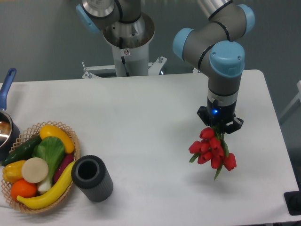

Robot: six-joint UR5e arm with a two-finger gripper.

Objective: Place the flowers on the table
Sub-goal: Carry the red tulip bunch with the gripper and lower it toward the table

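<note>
At the far left edge you see a dark saucepan (5, 134) with a blue handle, only partly in view, its rim touching the wicker basket (75, 149) beside it. The basket sits at the table's front left and holds a cucumber (19, 149), a yellow pepper (11, 170), an orange (22, 189), a round pale slice (35, 170), a leafy green vegetable (51, 151), a long yellow squash (56, 136) at the back and a banana (49, 194) curving along the front rim.

Just right of the basket, touching or nearly touching it, you find a dark grey cylinder (92, 178) standing upright with its open end facing up.

Behind, at the table's far edge, stands the arm's base column (127, 47). The white table (141, 122) stretches bare across the middle.

Further right, the arm's wrist (225, 75) points straight down, a blue light showing on it. The gripper (218, 128) below it is closed around the stems of the flowers (212, 149). You can see the bunch of red tulips hanging buds-down, slightly tilted, with green leaves poking out at the bottom. They sit over the right part of the table; you cannot tell from this view whether the buds touch the surface or hang just above it.

At the bottom right corner you catch a small black object (294, 203), cut off by the frame.
</note>
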